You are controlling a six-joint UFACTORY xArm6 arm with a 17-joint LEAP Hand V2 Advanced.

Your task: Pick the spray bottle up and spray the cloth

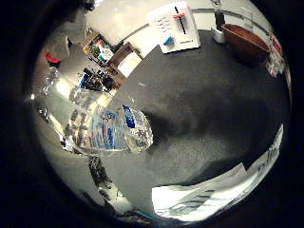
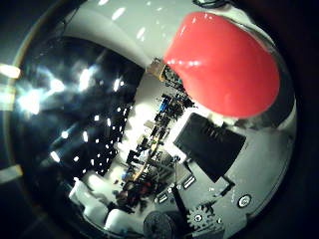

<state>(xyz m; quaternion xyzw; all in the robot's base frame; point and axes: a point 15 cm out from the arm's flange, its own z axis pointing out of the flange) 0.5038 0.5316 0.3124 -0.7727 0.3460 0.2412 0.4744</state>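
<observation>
A clear spray bottle (image 1: 104, 126) with a blue label lies close against my palm, its base over the dark grey surface (image 1: 199, 80), where it casts a shadow. Its red spray head (image 2: 224, 64) fills much of the thumb side view. My right hand (image 2: 209, 199) shows as white and black parts with a gear beside the red head, and its white fingers (image 1: 213, 194) curl in at the edge near the bottle. The hand is shut on the bottle. A darker patch (image 1: 218, 111) spreads over the grey surface; I cannot tell whether it is the cloth.
A white toaster with a lever and buttons stands at the far edge of the grey surface. A brown bowl (image 1: 244, 40) stands beside it. Cluttered shelves and boxes (image 1: 102, 52) stand beyond the table on a pale floor.
</observation>
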